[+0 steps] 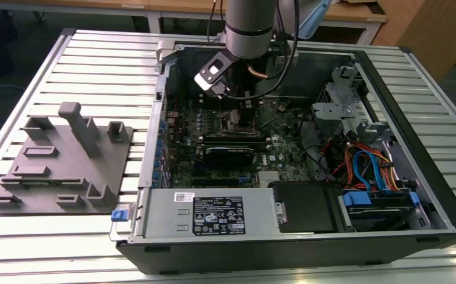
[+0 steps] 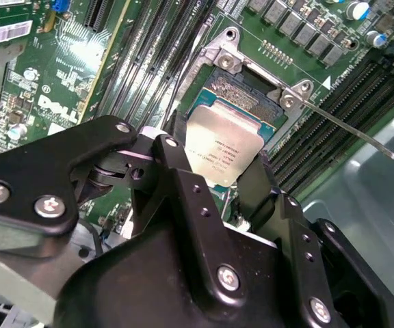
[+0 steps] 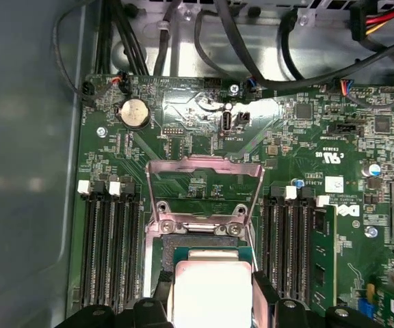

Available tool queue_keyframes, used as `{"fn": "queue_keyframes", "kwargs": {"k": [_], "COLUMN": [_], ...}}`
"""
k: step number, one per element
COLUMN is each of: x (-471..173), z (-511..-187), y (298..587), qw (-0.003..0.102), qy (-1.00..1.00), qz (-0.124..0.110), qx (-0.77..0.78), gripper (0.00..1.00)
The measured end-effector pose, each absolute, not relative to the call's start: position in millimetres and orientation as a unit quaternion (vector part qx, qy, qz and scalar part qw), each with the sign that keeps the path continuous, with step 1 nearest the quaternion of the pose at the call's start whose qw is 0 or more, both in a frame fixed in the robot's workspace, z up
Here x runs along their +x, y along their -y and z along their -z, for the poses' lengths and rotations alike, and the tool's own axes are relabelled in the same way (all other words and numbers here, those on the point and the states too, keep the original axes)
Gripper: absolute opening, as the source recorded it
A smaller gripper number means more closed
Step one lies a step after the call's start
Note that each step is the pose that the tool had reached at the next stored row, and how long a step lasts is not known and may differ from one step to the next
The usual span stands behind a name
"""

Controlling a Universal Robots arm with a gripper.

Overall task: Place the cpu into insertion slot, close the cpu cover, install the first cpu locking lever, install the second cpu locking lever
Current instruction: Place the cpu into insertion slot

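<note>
Green circuit board (image 3: 176, 102), open case: my gripper (image 2: 219, 158) clamps flat silver-grey cpu (image 2: 234, 133) over black metal-edged insertion slot (image 2: 241, 92); tilt may bend contacts, imo.

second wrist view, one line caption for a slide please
The gripper holds the cpu by its sides at the open socket, one locking lever sticking out.

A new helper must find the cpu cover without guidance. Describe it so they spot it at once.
In the first wrist view, on the green motherboard, find the insertion slot between the two banks of long black memory slots. The cpu cover is hinged at that slot's edge and swung open. It alone is a thin silvery frame with a large square window.
</note>
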State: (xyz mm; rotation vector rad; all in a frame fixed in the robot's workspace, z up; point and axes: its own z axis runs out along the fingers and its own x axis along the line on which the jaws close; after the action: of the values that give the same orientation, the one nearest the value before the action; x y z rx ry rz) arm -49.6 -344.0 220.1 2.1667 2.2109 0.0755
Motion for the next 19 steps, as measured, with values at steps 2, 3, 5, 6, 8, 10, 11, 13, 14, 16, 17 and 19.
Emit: {"fn": "queue_keyframes", "kwargs": {"k": [2, 3, 5, 6, 8, 10, 11, 13, 14, 16, 17, 19], "x": [-50, -50, -50, -50, -50, -50, -50, -50, -50, -50, -50, -50], "z": [-216, -215, -211, -209, -206, -204, -204, -202, -202, -202, -202, -202], "y": [344, 344, 344, 344, 344, 344, 344, 344, 343, 343, 343, 341], "qw": [0.023, 0.023, 0.023, 0.023, 0.023, 0.022, 0.022, 0.022, 0.022, 0.022, 0.022, 0.022], "qy": [-0.714, -0.714, -0.714, -0.714, -0.714, -0.714, -0.714, -0.714, -0.714, -0.714, -0.714, -0.714], "qz": [-0.024, -0.024, -0.024, -0.024, -0.024, -0.025, -0.025, -0.025, -0.025, -0.025, -0.025, -0.025], "qx": [0.700, 0.700, 0.700, 0.700, 0.700, 0.700, 0.700, 0.700, 0.700, 0.700, 0.700, 0.700], "gripper": [0.54, 0.54, 0.54, 0.54, 0.54, 0.54, 0.54, 0.54, 0.54, 0.54, 0.54, 0.54]}}
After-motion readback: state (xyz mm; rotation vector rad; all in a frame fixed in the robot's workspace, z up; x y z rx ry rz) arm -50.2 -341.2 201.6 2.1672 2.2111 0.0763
